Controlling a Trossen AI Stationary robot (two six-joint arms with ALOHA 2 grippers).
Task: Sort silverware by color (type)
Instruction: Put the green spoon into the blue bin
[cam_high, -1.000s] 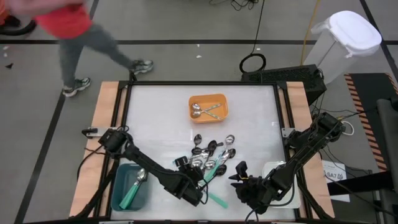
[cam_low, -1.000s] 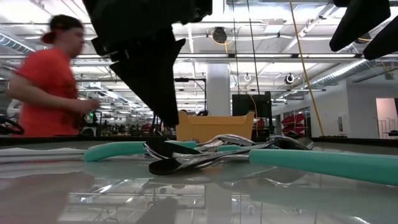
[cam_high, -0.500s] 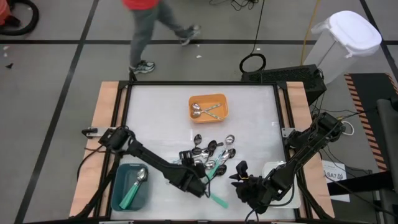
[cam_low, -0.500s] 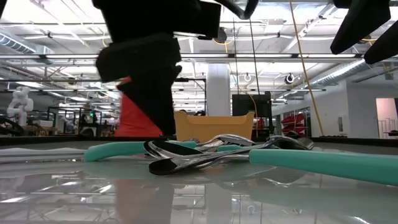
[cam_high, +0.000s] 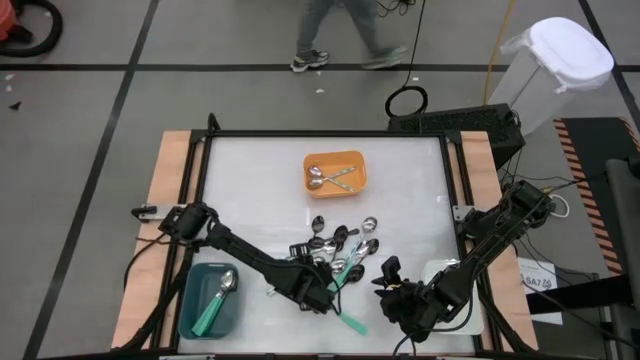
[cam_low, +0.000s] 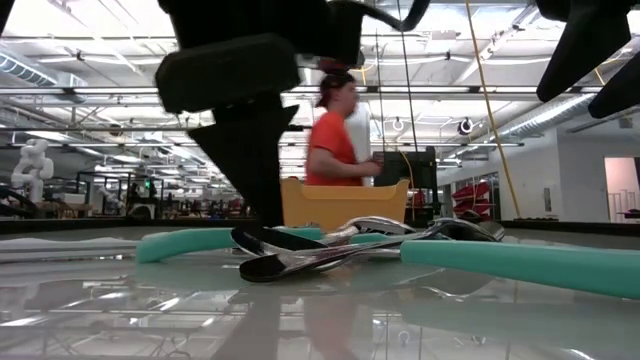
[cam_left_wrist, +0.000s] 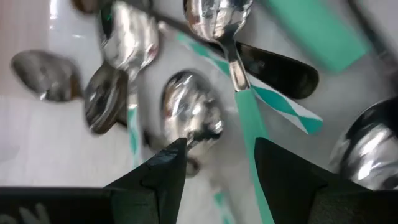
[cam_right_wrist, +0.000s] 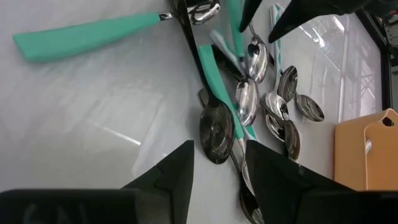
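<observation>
Listing, white glossy desk: spoon pile at centre-front; orange tray behind it holding silver spoons; teal tray front-left holding one teal-handled spoon.

Left pincer: fingers apart, over the pile, holding nothing.

Right pincer: fingers apart, beside the pile, empty.

Room: person walking behind; face not described.

Obscured: white tray under right arm.

Low view: arm hangs above the pile.

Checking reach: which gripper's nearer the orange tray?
Left. The left gripper is over the spoon pile, below the orange tray; the right gripper sits farther right.
</observation>
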